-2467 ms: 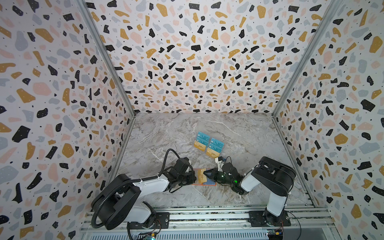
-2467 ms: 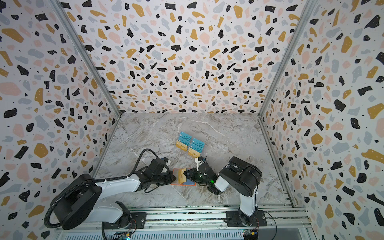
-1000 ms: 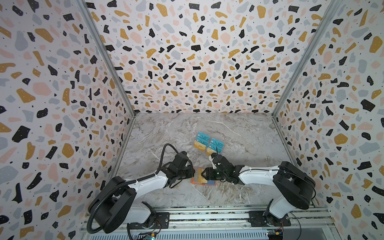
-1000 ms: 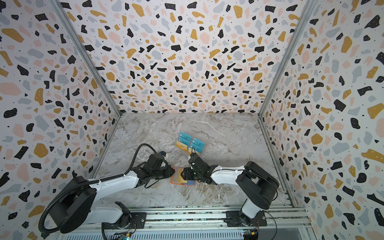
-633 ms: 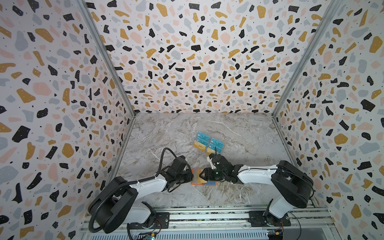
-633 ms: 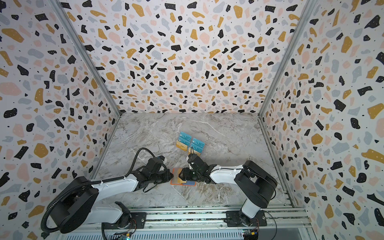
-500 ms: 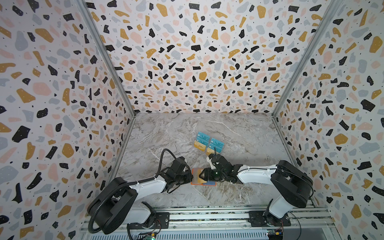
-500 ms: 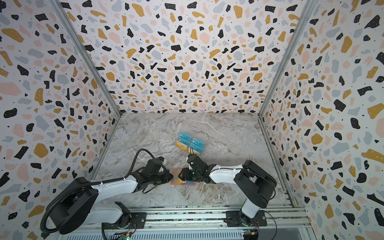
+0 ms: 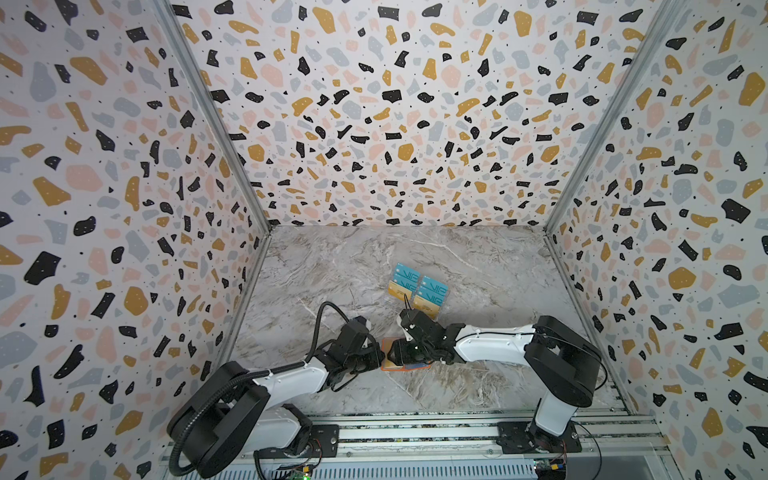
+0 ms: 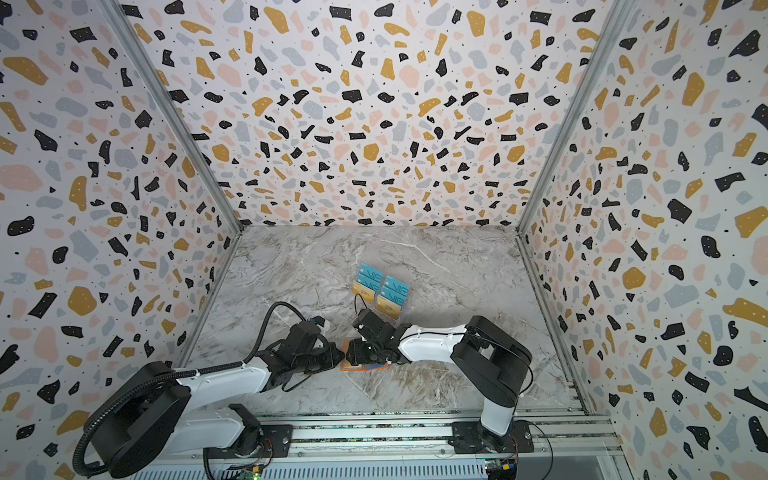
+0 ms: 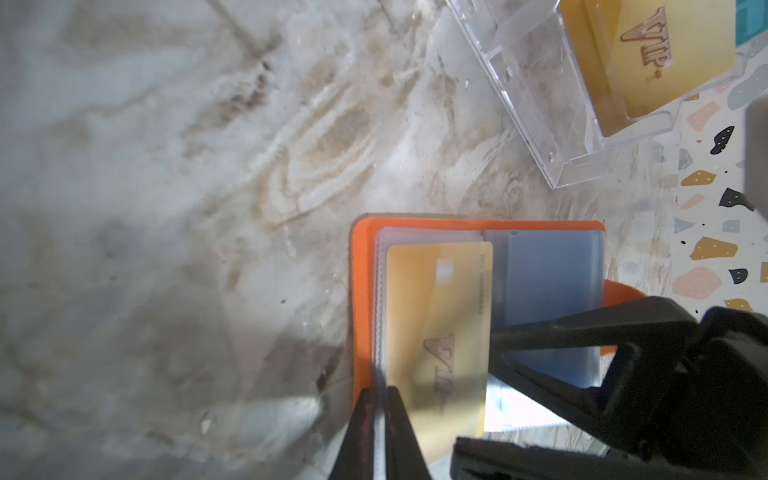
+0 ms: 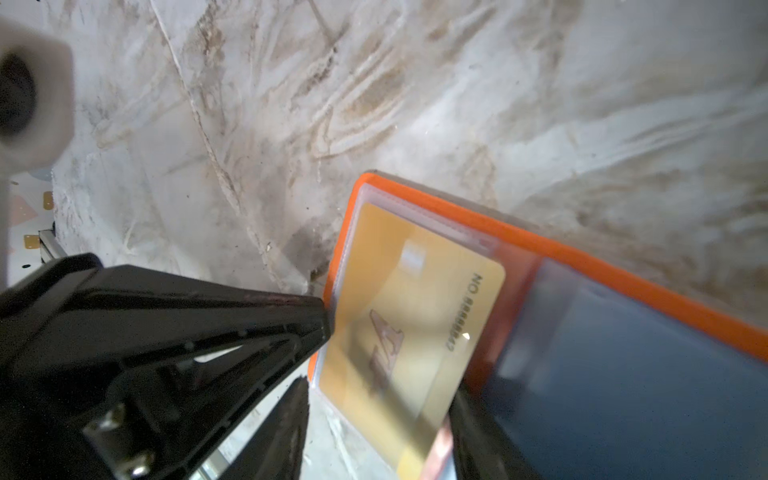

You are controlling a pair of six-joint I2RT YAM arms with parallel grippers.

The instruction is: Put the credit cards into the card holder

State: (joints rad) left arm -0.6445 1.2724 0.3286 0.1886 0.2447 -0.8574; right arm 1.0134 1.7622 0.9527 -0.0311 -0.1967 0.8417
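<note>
The right arm (image 9: pixel 490 345) has stretched out low, its right gripper (image 9: pixel 395 356) now over the open card holder (image 11: pixel 359 291), jaws apart astride a gold card (image 11: pixel 440 316); whether they pinch it I cannot tell. The left gripper (image 11: pixel 380 399), pressed together, nips the holder's sleeve edge. Remaining credit cards (image 9: pixel 420 291) stand just beyond the right gripper.

"VIP" on teal cards (image 9: pixel 432 287); "VIP", "NO" on gold card (image 12: pixel 415 316)

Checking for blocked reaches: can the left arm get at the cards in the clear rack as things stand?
Probably not. The left end effector is shut on the card holder's sleeve edge, and the right arm, its jaws astride a gold card, lies between it and the clear rack.
</note>
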